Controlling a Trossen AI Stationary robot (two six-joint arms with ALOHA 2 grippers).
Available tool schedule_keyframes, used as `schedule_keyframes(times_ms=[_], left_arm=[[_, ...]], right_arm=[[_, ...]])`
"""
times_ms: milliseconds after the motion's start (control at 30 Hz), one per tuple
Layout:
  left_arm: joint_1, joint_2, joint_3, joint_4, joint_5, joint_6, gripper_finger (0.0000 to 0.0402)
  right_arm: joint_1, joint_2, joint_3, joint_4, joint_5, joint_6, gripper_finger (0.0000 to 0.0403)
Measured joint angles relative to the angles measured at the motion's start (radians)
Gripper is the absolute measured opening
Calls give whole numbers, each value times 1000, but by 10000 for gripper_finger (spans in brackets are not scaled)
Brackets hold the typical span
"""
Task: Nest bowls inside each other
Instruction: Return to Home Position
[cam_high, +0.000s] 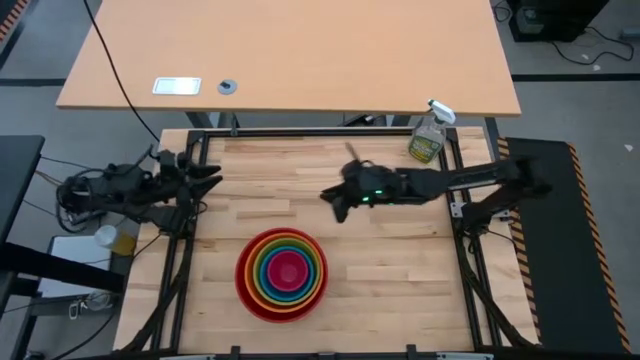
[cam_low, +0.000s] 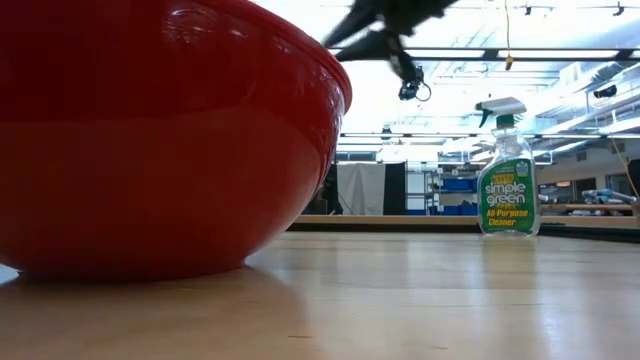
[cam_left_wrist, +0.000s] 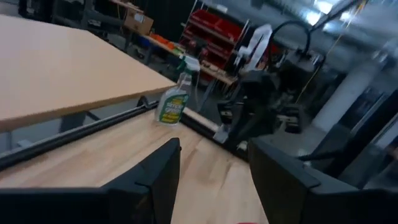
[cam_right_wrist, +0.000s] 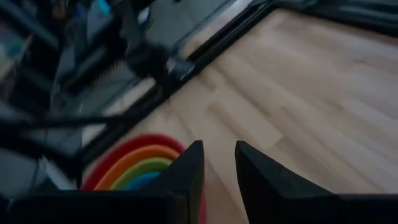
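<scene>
The bowls (cam_high: 282, 274) sit nested in one stack on the wooden table near its front edge. The red one (cam_low: 150, 130) is outermost, and orange, yellow, green and blue follow inward to a pink one (cam_high: 289, 270) in the middle. The red bowl's base rests on the table. My right gripper (cam_high: 335, 203) hangs above the table beyond the stack and to its right, with a narrow empty gap between its fingers (cam_right_wrist: 219, 162). The stack's rims (cam_right_wrist: 134, 163) lie below and ahead of it. My left gripper (cam_high: 210, 175) is at the table's left edge, open and empty (cam_left_wrist: 214, 168).
A clear spray bottle with a green label (cam_high: 430, 135) stands at the table's far right corner (cam_low: 508, 180). A larger desk (cam_high: 290, 55) lies beyond the far edge. Black frame rails (cam_high: 185, 270) run along the table's sides. Bare wood (cam_high: 400, 280) lies right of the stack.
</scene>
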Motion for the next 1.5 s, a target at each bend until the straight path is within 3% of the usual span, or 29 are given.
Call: schedule_keyframes(times_ms=[267, 533, 800, 1167, 1500], left_arm=[[0, -137, -183, 198, -8, -106, 192], [0, -240, -239, 158, -166, -150, 192], [0, -237, -240, -11, -203, -288, 192], [0, -237, -240, 3, -216, -338, 192], [0, -235, -239, 13, -209, -516, 192]], right_arm=[[1, -349, -324, 82, 201, 64, 100], [-26, -633, -546, 91, 225, 87, 100], [-66, -859, -698, 34, 87, 103, 100], [-216, -1130, -724, -179, -138, -32, 96], [-356, -1187, -724, -245, -348, -130, 75]])
